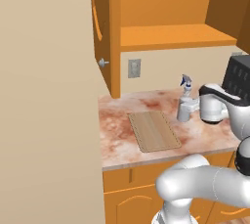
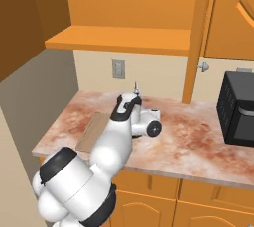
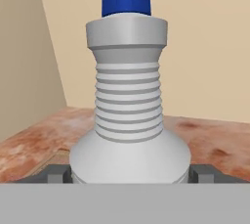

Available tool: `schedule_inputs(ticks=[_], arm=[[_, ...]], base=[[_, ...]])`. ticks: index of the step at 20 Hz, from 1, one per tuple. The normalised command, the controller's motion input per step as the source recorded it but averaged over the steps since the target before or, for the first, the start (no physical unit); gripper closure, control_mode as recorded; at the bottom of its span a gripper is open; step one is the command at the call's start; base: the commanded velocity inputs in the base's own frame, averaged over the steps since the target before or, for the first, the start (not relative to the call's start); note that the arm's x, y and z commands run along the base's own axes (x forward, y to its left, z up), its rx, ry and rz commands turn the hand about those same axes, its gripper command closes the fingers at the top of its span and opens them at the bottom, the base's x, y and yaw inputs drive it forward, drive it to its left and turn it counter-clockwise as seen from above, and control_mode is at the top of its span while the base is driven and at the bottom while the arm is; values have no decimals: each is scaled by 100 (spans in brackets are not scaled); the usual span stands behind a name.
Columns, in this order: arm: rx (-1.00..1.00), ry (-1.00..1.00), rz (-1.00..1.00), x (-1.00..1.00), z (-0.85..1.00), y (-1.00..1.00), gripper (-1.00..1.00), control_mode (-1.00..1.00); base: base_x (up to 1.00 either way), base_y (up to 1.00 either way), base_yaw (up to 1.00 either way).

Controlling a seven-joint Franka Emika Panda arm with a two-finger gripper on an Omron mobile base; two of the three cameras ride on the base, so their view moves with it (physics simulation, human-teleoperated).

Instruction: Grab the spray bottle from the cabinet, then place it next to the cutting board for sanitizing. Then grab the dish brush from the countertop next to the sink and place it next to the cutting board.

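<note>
The spray bottle (image 1: 184, 106) stands upright at the countertop (image 1: 210, 132), just right of the cutting board (image 1: 154, 130), a light-brown board lying flat. My gripper (image 1: 189, 106) reaches in from the right and is shut on the bottle's wide grey base. From the hand camera the ribbed grey neck and blue collar of the spray bottle (image 3: 128, 105) rise up the middle, and my gripper (image 3: 129, 173) has one fingertip against each side of the base. The bottle's nozzle (image 2: 135, 89) pokes above my wrist, beside the cutting board (image 2: 93, 131). The dish brush and the sink are out of view.
The cabinet (image 1: 171, 34) hangs above with its door (image 1: 100, 22) swung open toward me, its knob (image 1: 103, 62) higher than the bottle's top. A black microwave (image 2: 238, 109) stands at the right of the counter. A wall outlet (image 1: 134, 68) sits behind the board.
</note>
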Motion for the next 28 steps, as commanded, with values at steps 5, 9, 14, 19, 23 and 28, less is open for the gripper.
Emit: schedule_inputs(ticks=[5,9,14,19,23,28], arm=[[0,0,2,12,-40,-5,100,-100],[0,0,5,0,-45,-3,100,-100],[0,0,2,0,-42,0,100,-100],[-1,0,2,0,-41,0,-100,-100],[-1,-4,0,-10,-19,0,-100,-100],[0,-11,0,-19,-1,0,-100,-100]], base=[[0,0,0],[0,0,0],[0,0,0],[0,0,0],[0,0,0],[0,0,0]])
